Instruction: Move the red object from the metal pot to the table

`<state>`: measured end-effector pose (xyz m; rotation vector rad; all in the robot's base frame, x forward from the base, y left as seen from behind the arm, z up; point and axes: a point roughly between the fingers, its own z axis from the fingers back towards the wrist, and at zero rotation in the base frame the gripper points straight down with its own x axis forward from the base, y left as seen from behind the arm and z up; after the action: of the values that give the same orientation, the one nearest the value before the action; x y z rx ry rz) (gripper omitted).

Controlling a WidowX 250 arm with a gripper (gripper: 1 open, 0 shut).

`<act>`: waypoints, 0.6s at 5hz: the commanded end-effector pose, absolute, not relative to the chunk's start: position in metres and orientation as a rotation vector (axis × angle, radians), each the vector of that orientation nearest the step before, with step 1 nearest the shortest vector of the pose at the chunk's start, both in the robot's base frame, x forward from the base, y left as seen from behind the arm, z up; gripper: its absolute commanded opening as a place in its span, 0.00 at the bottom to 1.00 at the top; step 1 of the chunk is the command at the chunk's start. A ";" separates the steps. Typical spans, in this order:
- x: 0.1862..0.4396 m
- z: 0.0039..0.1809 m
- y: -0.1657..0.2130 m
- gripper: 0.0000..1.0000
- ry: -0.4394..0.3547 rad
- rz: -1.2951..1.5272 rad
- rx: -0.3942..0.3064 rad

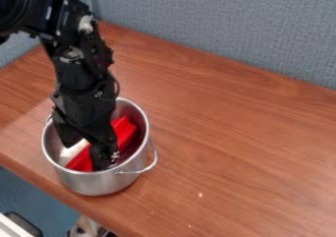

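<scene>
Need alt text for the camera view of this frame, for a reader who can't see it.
A black robot arm reaches straight down into a shiny metal pot, its open gripper over a red object lying inside. The pot sits near the front edge of a reddish-brown wooden table.

The metal pot (pixel 82 178) is gleaming as polished steel with a smooth rim, the red object (pixel 116 141) is showing plain and matte, and the desk (pixel 237 133) is shining faintly over reddish-brown wood grain.

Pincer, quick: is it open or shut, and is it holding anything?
Pincer: open, down inside the metal pot by the red object; no grip visible.
</scene>
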<state>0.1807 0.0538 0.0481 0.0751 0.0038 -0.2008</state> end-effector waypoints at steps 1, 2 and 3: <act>0.186 0.045 0.058 1.00 -0.018 -0.223 0.092; 0.188 0.032 0.059 1.00 0.002 -0.246 0.091; 0.190 0.026 0.066 1.00 0.008 -0.259 0.095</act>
<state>0.1866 0.0619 0.0223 0.0784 0.0245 -0.2610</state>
